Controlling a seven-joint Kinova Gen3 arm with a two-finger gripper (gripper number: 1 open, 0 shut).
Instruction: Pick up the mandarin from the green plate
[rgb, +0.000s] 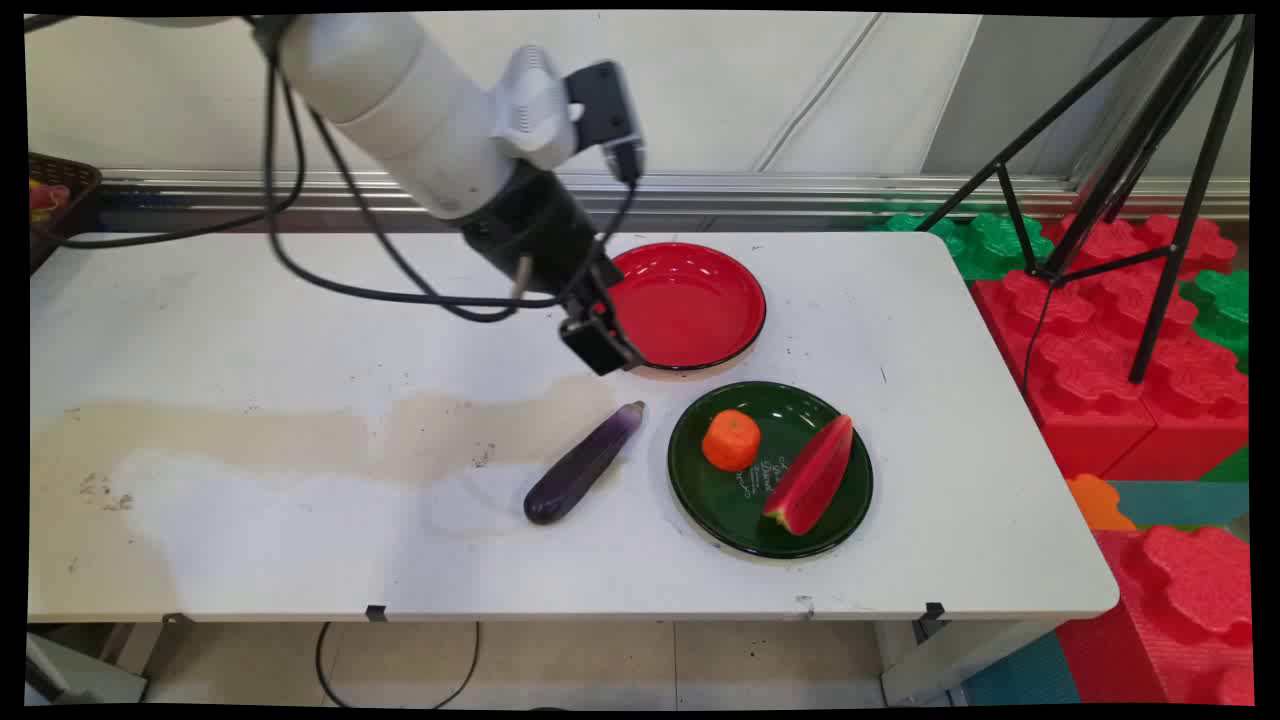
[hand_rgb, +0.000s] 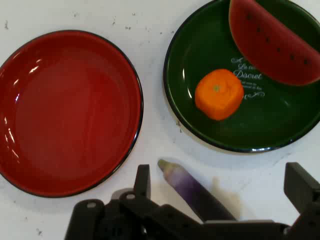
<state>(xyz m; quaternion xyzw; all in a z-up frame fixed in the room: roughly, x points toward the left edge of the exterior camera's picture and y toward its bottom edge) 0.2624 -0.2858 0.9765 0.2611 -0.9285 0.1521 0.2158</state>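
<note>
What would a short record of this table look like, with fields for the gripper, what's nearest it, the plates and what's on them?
gripper: open, holding nothing, above the table
nearest thing: purple eggplant, lying on the table between the fingers in the hand view, stem end toward the plates
red plate: nothing on it, behind the green plate
green plate: holds an orange and a watermelon slice, apart from each other
background: black tripod, red and green foam blocks

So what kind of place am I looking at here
Probably a robotics lab or demo space: toy food on plates on a white table, a camera tripod beside it, and big red and green foam blocks on the floor.
</note>
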